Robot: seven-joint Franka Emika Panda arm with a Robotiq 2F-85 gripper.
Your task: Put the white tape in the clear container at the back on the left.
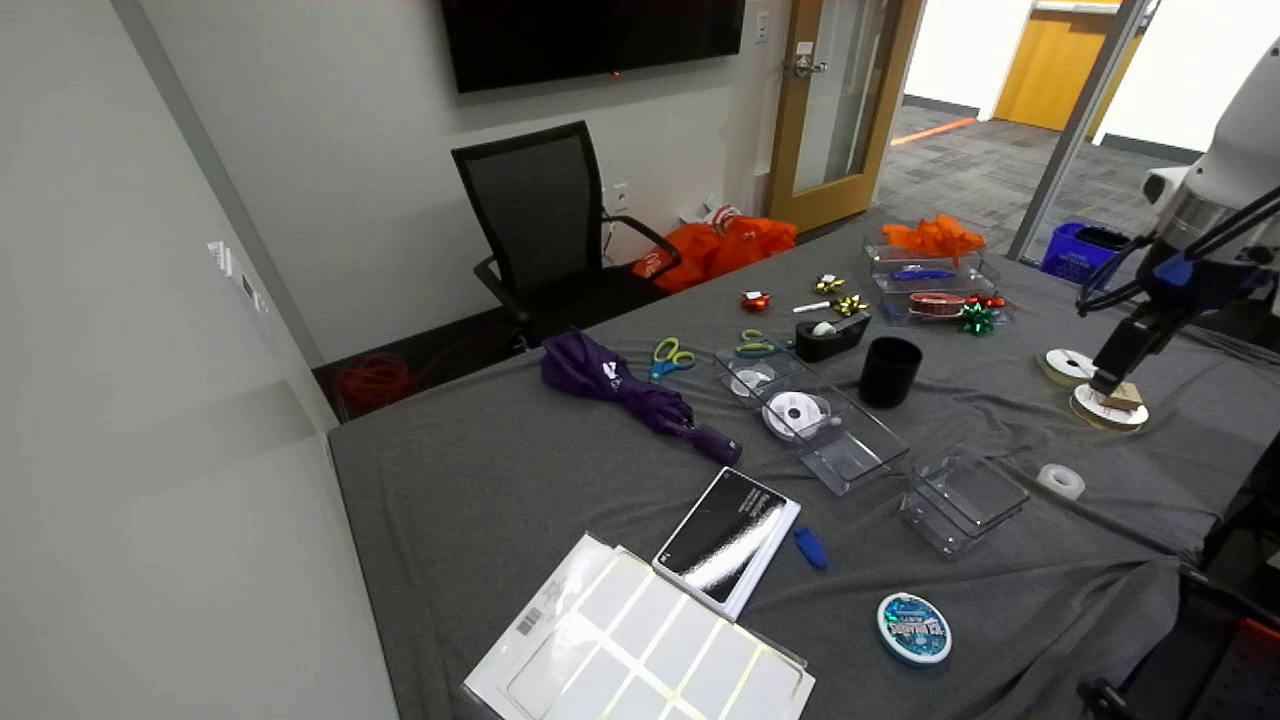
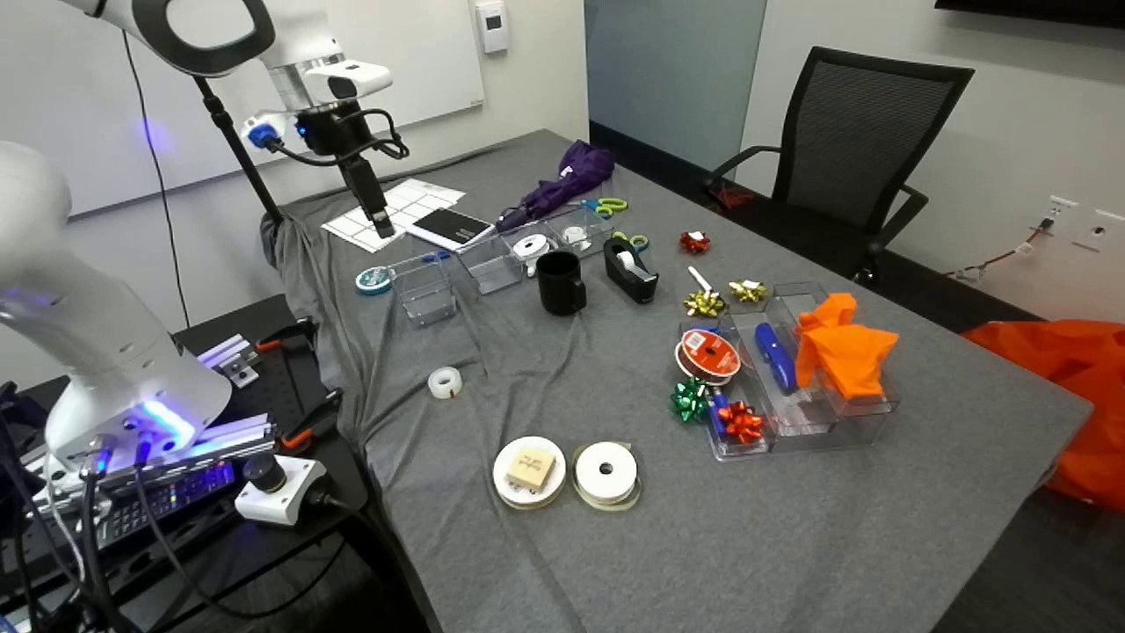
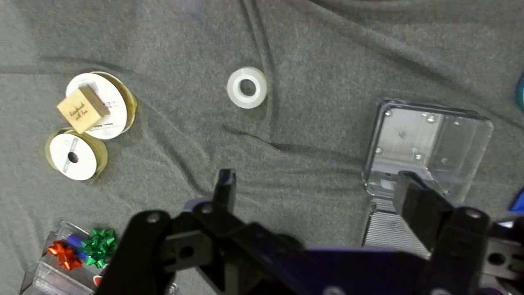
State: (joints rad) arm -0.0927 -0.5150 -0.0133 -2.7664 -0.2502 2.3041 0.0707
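Okay, my gripper (image 3: 317, 182) is spread and empty, white tape (image 3: 233, 88) lies flat on the gray cloth (image 3: 184, 49) just beside a fold (image 3: 262, 41), so I'd centre over it, straddle its rim squarely, go low, and squeeze gently without pinching that fold before lifting.

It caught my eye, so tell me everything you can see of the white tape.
The white tape is a small roll: a ring with an open centre, its pale, slightly translucent-looking outer band surrounding a whiter core, perhaps plastic. It lies flat on the creased grey cloth, apart from other objects, touching only the cloth.
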